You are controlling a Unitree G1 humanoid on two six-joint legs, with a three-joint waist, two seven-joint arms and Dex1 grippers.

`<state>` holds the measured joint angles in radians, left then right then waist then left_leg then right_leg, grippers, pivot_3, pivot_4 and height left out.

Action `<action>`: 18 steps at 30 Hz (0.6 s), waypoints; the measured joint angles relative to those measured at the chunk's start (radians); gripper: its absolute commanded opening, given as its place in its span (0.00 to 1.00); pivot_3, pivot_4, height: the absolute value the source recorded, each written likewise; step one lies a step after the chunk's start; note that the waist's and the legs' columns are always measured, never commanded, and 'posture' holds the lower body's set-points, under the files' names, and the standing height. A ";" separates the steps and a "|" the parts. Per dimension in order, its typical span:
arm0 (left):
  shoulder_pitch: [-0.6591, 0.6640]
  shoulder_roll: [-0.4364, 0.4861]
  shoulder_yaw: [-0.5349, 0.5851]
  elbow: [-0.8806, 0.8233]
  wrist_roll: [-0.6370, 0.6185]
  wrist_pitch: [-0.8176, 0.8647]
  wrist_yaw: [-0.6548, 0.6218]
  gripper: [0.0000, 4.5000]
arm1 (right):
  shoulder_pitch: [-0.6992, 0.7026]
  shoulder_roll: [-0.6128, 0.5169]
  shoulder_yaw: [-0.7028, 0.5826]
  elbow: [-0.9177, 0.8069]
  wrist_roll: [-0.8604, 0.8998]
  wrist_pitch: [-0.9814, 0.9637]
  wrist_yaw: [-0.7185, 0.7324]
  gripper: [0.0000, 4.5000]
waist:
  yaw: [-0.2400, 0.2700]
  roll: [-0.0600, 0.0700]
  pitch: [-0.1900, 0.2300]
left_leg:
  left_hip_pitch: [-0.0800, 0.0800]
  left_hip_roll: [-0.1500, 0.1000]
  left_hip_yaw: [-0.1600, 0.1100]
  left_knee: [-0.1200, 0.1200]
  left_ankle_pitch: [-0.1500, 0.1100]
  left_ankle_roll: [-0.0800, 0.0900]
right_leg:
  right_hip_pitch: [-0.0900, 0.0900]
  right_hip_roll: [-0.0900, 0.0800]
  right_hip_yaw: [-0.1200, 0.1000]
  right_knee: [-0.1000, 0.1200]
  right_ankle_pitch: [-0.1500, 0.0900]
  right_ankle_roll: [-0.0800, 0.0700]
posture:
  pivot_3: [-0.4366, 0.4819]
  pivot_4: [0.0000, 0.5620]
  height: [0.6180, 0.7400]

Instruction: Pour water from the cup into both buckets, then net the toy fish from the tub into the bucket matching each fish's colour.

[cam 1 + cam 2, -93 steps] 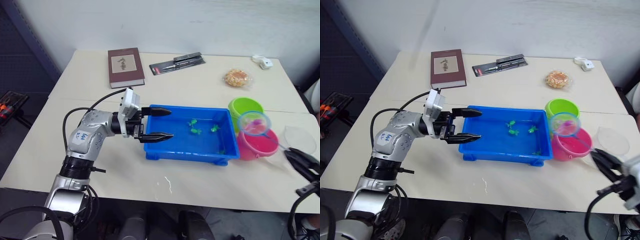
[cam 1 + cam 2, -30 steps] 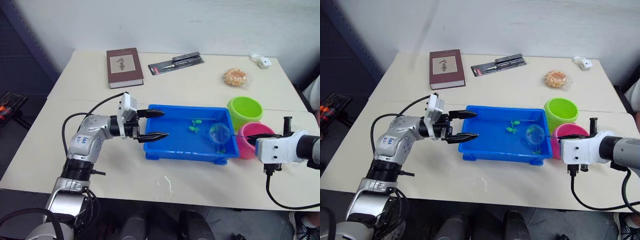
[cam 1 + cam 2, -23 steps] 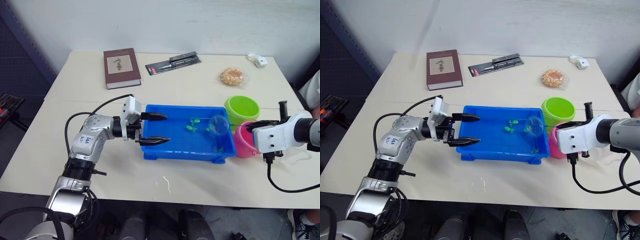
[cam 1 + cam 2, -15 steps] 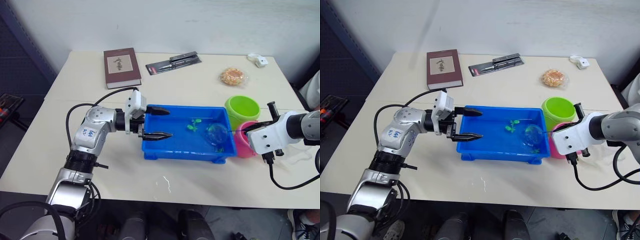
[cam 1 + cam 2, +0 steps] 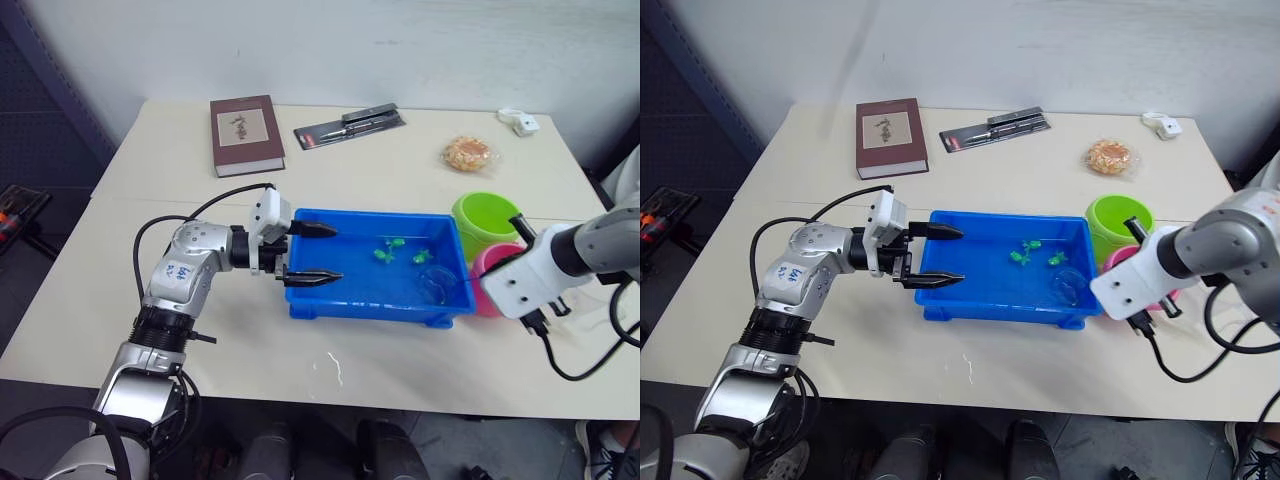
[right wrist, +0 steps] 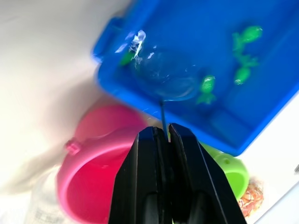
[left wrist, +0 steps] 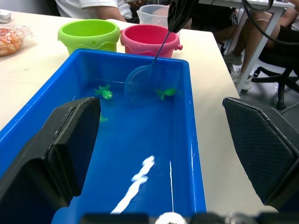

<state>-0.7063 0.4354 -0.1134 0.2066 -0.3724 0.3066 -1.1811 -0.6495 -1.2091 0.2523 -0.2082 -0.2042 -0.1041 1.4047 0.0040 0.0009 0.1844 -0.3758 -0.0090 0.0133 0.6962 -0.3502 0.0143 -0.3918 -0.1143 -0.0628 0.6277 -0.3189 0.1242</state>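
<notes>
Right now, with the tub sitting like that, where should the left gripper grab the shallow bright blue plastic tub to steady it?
Grip the shallow bright blue plastic tub at its left end rim, coming from the left. The left gripper is already above that raised, thin rim with its fingers open, well away from the net.

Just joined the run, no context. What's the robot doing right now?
It's netting toy fish. The right gripper is shut on the net handle, with the hoop dipped into the blue tub near its right end, among the green fish. The left gripper is open above the tub's left rim. The green bucket and the pink bucket stand beside the tub's right end.
</notes>
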 measured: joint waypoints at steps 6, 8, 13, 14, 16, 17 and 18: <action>0.016 0.001 0.012 -0.006 -0.014 0.014 0.011 1.00 | -0.076 0.145 0.006 0.021 -0.016 0.065 -0.091 0.00 | -0.004 0.000 0.000 | 0.000 0.000 0.000 0.000 0.000 0.000 | 0.000 0.000 0.000 0.000 0.000 0.000 | 0.48 0.27 0.99; 0.023 0.006 0.019 -0.007 -0.015 0.015 0.011 1.00 | -0.098 0.130 0.004 0.040 -0.028 0.054 -0.092 0.00 | 0.000 0.000 0.000 | -0.001 -0.001 -0.001 0.000 0.000 0.000 | 0.000 0.000 -0.001 0.000 0.000 0.000 | 0.48 0.27 0.99; 0.045 0.010 0.024 -0.007 -0.015 0.019 0.011 1.00 | -0.090 0.063 -0.002 0.074 -0.044 0.015 -0.075 0.00 | 0.003 0.000 0.000 | -0.001 -0.001 -0.001 0.001 0.000 0.000 | 0.000 0.000 -0.001 0.000 0.000 0.000 | 0.48 0.27 0.99; 0.045 0.010 0.025 -0.007 -0.015 0.019 0.010 1.00 | -0.078 0.044 -0.001 0.072 -0.049 0.014 -0.064 0.00 | 0.004 0.000 0.000 | -0.001 -0.001 -0.001 0.001 0.000 0.000 | 0.000 0.000 -0.001 0.000 0.000 0.000 | 0.48 0.27 0.99; 0.047 0.011 0.030 -0.007 -0.015 0.019 0.009 1.00 | -0.071 0.025 0.000 0.073 -0.067 0.015 -0.043 0.00 | 0.000 0.000 0.000 | -0.001 -0.001 0.000 0.001 0.000 0.000 | 0.000 0.000 -0.001 0.000 0.000 0.000 | 0.48 0.27 0.99; 0.047 0.011 0.030 -0.007 -0.015 0.019 0.009 1.00 | -0.071 0.023 0.000 0.072 -0.075 0.017 -0.039 0.00 | -0.002 0.000 0.000 | -0.001 -0.001 0.000 0.001 0.000 0.000 | 0.000 0.000 -0.001 0.000 0.000 0.000 | 0.48 0.27 0.99; 0.047 0.011 0.030 -0.007 -0.015 0.019 0.008 1.00 | -0.071 0.019 0.002 0.072 -0.086 0.018 -0.030 0.00 | -0.003 0.000 0.000 | -0.001 0.000 0.000 0.001 0.000 0.000 | 0.000 0.000 -0.001 0.000 0.000 0.000 | 0.48 0.27 0.99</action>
<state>-0.6589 0.4463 -0.0838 0.1998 -0.3879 0.3255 -1.1732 -0.7208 -1.1896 0.2539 -0.1363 -0.2904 -0.0865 1.3744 0.0008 0.0011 0.1845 -0.3766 -0.0095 0.0131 0.6968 -0.3505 0.0143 -0.3920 -0.1145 -0.0635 0.6281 -0.3189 0.1242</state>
